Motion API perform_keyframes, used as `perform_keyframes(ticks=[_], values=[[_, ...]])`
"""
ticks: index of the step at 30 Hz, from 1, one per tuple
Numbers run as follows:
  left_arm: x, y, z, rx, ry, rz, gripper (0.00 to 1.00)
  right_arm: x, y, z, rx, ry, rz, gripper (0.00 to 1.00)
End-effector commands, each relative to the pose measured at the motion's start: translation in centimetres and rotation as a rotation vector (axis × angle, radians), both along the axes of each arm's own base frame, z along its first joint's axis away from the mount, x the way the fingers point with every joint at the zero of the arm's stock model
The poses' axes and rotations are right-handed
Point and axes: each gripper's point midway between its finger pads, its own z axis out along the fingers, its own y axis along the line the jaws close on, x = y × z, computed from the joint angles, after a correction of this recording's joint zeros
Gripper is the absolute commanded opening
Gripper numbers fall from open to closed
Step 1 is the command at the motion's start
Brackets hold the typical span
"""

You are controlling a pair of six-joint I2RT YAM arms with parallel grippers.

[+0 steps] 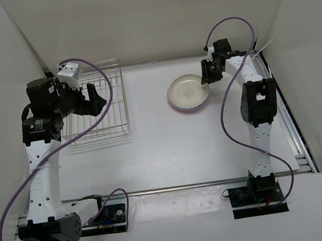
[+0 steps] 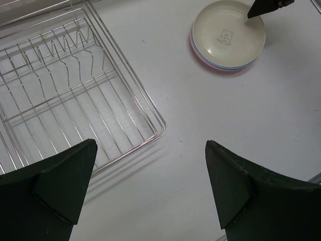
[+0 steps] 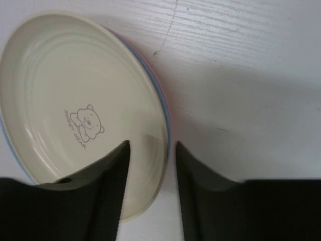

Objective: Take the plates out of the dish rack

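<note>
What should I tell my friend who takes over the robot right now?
Left gripper: open, empty, above the table by the rack's corner.
Right gripper: open, one finger on each side of the top plate's rim, not squeezing it.
Plates: all three stacked on the table, right of the rack, cream one on top.
Rack: no plates in it.
Done: unloading looks finished.
Left: probably just lift the right gripper clear of the stack.
</note>
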Motion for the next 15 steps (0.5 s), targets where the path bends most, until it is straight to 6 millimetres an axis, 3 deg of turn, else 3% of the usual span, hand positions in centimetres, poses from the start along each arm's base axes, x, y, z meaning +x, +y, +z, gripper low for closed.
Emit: perform_keyframes(ticks=[1, 4, 8, 11, 12, 13, 15], values=[[-1.0, -0.2, 2.1, -0.017, -0.056, -0.019, 1.0, 1.1, 0.9, 1.3, 0.021, -0.049, 0.028, 0.51], [-1.0, -0.1, 2.2, -0.02, -0.056, -0.018, 1.0, 1.2, 0.9, 2.3, 0.023, -0.069, 0.029, 0.57], [-1.0, 0.3, 0.9, -0.021, -0.043, -0.006, 1.0, 1.3, 0.5, 5.5, 0.008, -0.132, 0.012, 0.85], [-0.5, 1.3, 0.4, -0.037, -0.046, 0.039, 1.0, 1.1, -0.3, 8.1, -0.019, -0.177, -0.014, 0.9], [-0.4, 1.9, -0.5, -0.032, -0.037, 0.063, 1.0, 0.8, -0.3, 8.9, -0.018, -0.185, -0.014, 0.97], [-0.2, 2.2, -1.1, -0.044, -0.026, 0.082, 1.0, 0.4, -1.2, 11.0, -0.025, -0.216, -0.033, 1.0], [0.5, 3.9, -2.4, -0.061, -0.014, 0.169, 1.0, -1.0, -2.3, 12.4, -0.048, -0.212, -0.051, 1.0]])
